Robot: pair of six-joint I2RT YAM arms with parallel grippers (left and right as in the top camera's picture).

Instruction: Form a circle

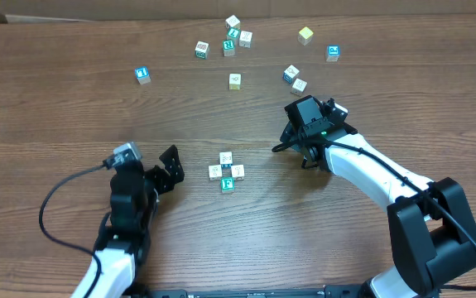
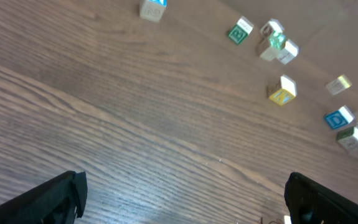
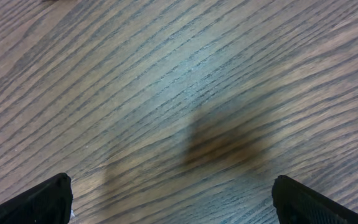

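Looked down on a brown wood-grain table [image 1: 55, 108]. Found the left gripper [image 1: 170, 168] at lower left, fingers spread wide, holding nothing. Placed the circle [image 1: 227, 170] just right of it, four cubes touching. Caught the right gripper [image 1: 295, 142] beyond, likewise spread. Noted loose cubes [image 1: 234, 81] scattered farther back.

dark wood-grain table [image 1: 72, 116], pale strip [image 1: 97, 7] along far edge

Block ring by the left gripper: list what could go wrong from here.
1. The open left gripper sits close beside the ring; a small sideways swing could scatter it.
2. Neither wrist view shows the ring, only loose cubes or bare table, so any nudge would probably rely on the overhead view alone.
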